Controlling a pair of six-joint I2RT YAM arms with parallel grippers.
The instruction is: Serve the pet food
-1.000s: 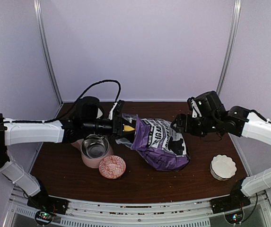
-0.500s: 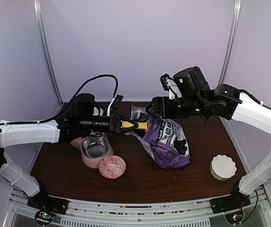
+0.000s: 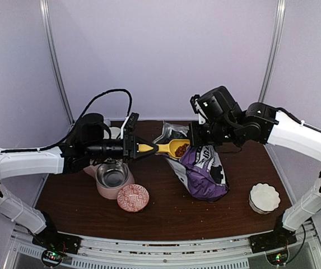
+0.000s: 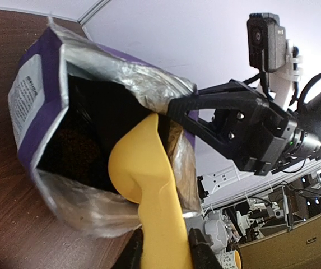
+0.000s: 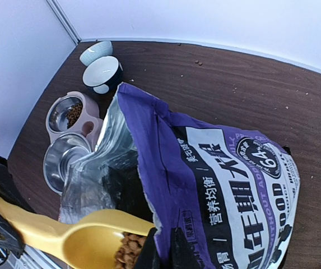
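From above, the left fingers [image 3: 132,148] clamp the handle of the scoop [image 3: 168,148] at centre frame. Its bowl sits at the mouth of the bag [image 3: 205,174], and brown kibble [image 3: 181,149] shows in it. A second ago the scoop was buried in the slumped bag and the right arm already reached in over the bag, fingers wide. Now the right fingers [image 3: 195,136] have come across and closed on the bag's upper rim, so the bag stands more upright. The feeder [image 3: 112,178] sits lower left on the worktop [image 3: 166,218], under the left arm.

From the left wrist, the scoop's [image 4: 143,168] yellow underside fills the lower middle, its bowl just inside the foil mouth. The right fingers pinch the rim at the mouth's upper right. Dark kibble [image 4: 65,140] lies deeper in the bag, at left.

From the right wrist, the bag [image 5: 222,185] fills the right half, its purple edge nipped between the narrow fingers at the bottom. The loaded scoop [image 5: 87,238] is lower left. The feeder [image 5: 70,131] at left has some kibble in its upper bowl, while the lower bowl looks bare.

With a scoopful drawn and the bag steadied, I'd say the carry to the feeder comes next.
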